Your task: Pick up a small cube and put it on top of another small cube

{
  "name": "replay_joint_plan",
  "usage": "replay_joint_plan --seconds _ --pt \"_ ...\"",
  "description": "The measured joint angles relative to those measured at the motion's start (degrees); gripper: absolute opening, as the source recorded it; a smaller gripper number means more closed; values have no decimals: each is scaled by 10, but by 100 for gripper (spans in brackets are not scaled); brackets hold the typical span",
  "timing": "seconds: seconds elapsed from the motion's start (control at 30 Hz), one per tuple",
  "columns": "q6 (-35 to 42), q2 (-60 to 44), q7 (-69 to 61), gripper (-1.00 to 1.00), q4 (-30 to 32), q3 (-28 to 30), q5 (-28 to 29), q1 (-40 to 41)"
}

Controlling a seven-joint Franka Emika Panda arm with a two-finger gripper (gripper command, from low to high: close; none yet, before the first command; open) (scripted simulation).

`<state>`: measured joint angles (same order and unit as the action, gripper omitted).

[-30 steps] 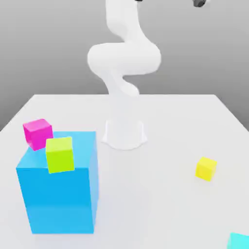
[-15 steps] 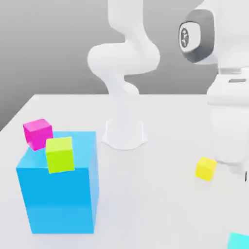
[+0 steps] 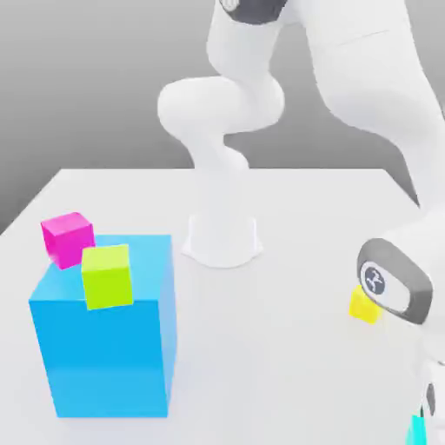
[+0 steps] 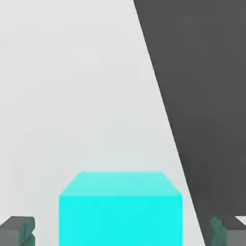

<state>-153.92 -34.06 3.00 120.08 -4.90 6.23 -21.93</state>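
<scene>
The small cyan cube (image 4: 120,206) lies on the white table between my gripper's (image 4: 123,231) two dark fingertips (image 4: 17,229). Both fingertips stand apart from its sides, so the gripper is open around it and grips nothing. In the exterior view my arm's wrist (image 3: 395,283) hangs low over the front corner on the exterior view's right, and just a sliver of the cyan cube (image 3: 418,430) peeks out beneath the hand. A small yellow cube (image 3: 360,306) sits behind the wrist, partly covered by it.
A large blue cube (image 3: 104,343) stands at the exterior view's left with a lime cube (image 3: 107,275) on its top front edge and a magenta cube (image 3: 67,237) at its far left corner. The table's edge (image 4: 169,125) runs close beside the cyan cube.
The arm has swung down from high above to the front right corner. Its hand now straddles the cyan cube, hiding most of it and part of the yellow cube.
</scene>
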Motion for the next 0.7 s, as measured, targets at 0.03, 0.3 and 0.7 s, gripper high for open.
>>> replay_joint_plan --seconds 0.03,0.3,0.7 --pt "0 0 0 -100 0 0 0 0" --pt "68 89 1 -100 21 -2 -21 15" --pt "253 338 216 -100 82 120 -59 159"
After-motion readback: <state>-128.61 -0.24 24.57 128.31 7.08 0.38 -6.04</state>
